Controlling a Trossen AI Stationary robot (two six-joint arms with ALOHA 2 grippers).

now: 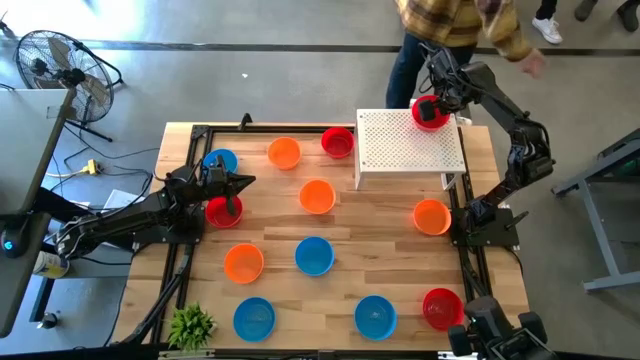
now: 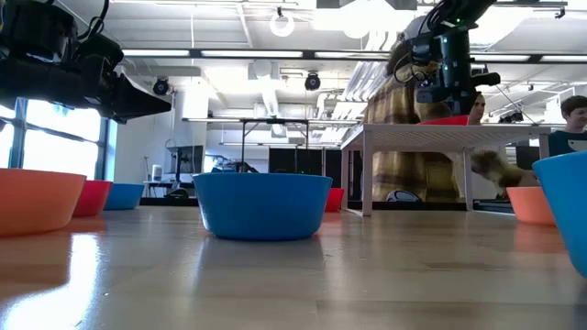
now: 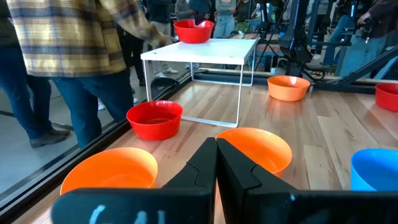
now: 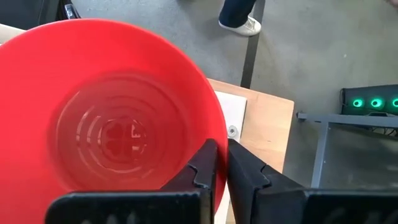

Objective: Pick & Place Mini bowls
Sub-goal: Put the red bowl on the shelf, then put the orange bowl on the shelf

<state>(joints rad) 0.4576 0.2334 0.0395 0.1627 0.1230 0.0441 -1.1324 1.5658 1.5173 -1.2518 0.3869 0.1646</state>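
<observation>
No readable brand, label or writing anywhere; only blurred pale marks on the left wrist's housing, illegible.

Mini bowls: small, round, shallow, plain glossy plastic in red, orange and blue, spread over the wooden table (image 1: 340, 285). Concentric moulded rings in the floor of the red bowl (image 4: 106, 118) seen in the right wrist view.

Right gripper (image 1: 437, 104): at the far right corner of the white perforated box (image 1: 410, 140), fingers clamped on the rim of that red bowl (image 1: 430, 115), one finger inside the wall and one outside. Bowl on or just above the box top; contact impossible to tell.

Left gripper (image 1: 240, 182): at the table's left side, fingers pressed together on nothing, raised above the surface in the low view, just beside a red bowl (image 1: 223, 211), with a blue bowl (image 1: 219, 161) near.

Elsewhere on the table: orange bowls at (image 1: 284, 152), (image 1: 317, 196), (image 1: 243, 262) and (image 1: 431, 216); red at (image 1: 337, 141) and (image 1: 441, 308); blue at (image 1: 313, 256), (image 1: 253, 318) and (image 1: 375, 316).

Person in a plaid shirt (image 1: 460, 22) beyond the far edge. Small green plant (image 1: 190, 325) at the near left corner.
</observation>
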